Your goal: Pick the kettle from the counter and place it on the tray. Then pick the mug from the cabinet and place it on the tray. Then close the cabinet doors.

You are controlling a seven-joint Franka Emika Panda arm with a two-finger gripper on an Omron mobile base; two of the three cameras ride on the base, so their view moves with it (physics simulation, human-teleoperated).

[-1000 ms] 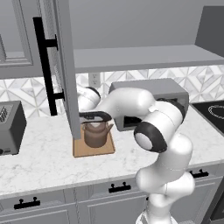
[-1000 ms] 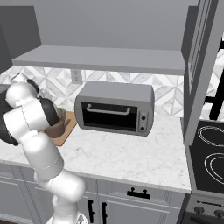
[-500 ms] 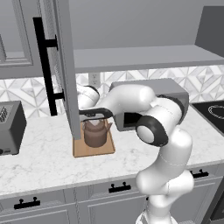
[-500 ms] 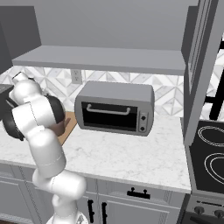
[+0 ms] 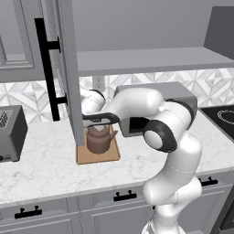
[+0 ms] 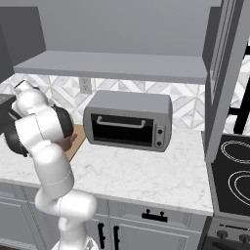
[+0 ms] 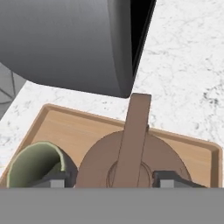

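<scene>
The brown kettle [image 5: 98, 140] stands on the wooden tray [image 5: 98, 156] on the white counter [image 5: 45, 169], just under the open left cabinet door [image 5: 66, 68]. My gripper [image 5: 98, 124] hovers right above it. In the hand view the gripper [image 7: 113, 179] is open, its fingertips [image 7: 52, 180] wide to either side of the kettle's [image 7: 135, 153] arched handle and not touching it. A small mug [image 7: 33, 168] with a greenish rim stands on the tray [image 7: 74, 127] beside the kettle, next to one fingertip. The arm hides the mug in the base views.
A grey toaster oven [image 6: 128, 119] sits on the counter right of the tray [image 6: 77, 139]. A toaster [image 5: 11, 132] stands at the far left. The right cabinet door [image 6: 222, 73] hangs open beside the stove [image 6: 234, 176]. The cabinet shelf [image 5: 146, 59] runs overhead.
The gripper's fingers have spread apart over the kettle's handle. The kettle stays in the same place on the tray. The arm has shifted slightly.
</scene>
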